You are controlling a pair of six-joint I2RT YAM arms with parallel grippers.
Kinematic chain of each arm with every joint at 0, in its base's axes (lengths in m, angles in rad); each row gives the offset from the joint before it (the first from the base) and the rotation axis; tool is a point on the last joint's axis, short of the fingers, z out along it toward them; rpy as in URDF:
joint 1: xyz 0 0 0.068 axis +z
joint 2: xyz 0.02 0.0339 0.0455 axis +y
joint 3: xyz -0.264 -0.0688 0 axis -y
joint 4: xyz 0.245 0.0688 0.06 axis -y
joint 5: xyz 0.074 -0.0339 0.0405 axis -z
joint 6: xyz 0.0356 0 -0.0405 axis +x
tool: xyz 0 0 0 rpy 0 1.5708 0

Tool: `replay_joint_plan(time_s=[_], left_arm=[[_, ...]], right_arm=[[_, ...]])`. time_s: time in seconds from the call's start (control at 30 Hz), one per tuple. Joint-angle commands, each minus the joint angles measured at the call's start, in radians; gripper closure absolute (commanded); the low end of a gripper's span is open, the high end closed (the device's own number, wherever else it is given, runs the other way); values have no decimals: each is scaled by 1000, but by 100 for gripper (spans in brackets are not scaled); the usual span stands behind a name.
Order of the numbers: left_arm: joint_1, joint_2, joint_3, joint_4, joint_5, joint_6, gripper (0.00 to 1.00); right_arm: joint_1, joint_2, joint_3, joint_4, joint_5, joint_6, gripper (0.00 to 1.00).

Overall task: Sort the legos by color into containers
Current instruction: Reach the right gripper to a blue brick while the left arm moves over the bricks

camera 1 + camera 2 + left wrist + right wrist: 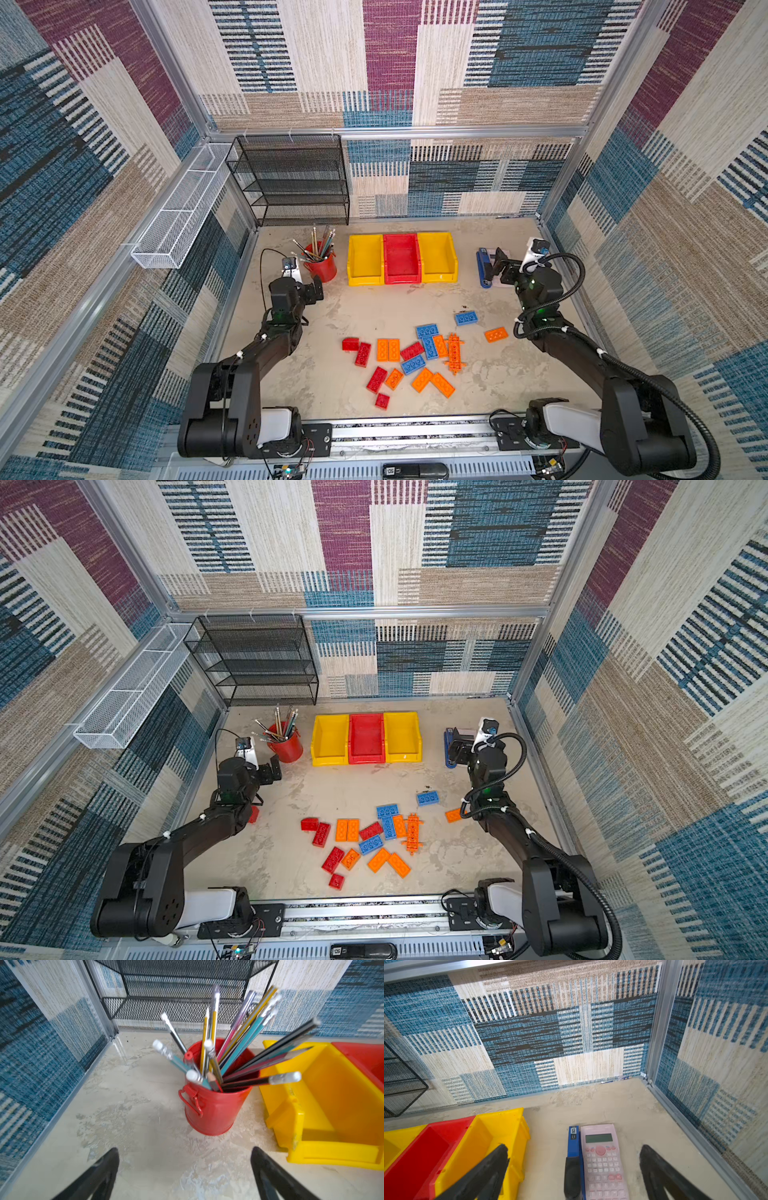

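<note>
Red, orange and blue legos (411,353) lie scattered on the front middle of the table, with a long orange tabbed piece (454,353) among them. A blue one (466,318) and an orange one (496,334) lie apart to the right. Three containers stand side by side at the back: yellow (365,259), red (402,257), yellow (437,257); I see nothing inside them. My left gripper (316,289) (185,1150) hangs open beside the pencil cup. My right gripper (496,264) (574,1147) is open over a stapler and calculator.
A red pencil cup (214,1109) full of pencils stands left of the bins. A blue stapler (574,1147) and pink calculator (602,1159) lie at the back right. A black mesh shelf (291,183) fills the back left corner. A white wire basket (178,216) hangs on the left wall.
</note>
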Motion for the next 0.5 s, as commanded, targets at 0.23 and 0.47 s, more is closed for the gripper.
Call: replay_joint_plan(time_s=[0.23,0.47], left_arm=[[-354,-235,35,-372,-130,-140,1],[-496,-516,-101,-443,-36,-296,1]], right_arm=[[187,-53,145,-593,-16,185,1],[272,-22,155,-751,14,200,1]])
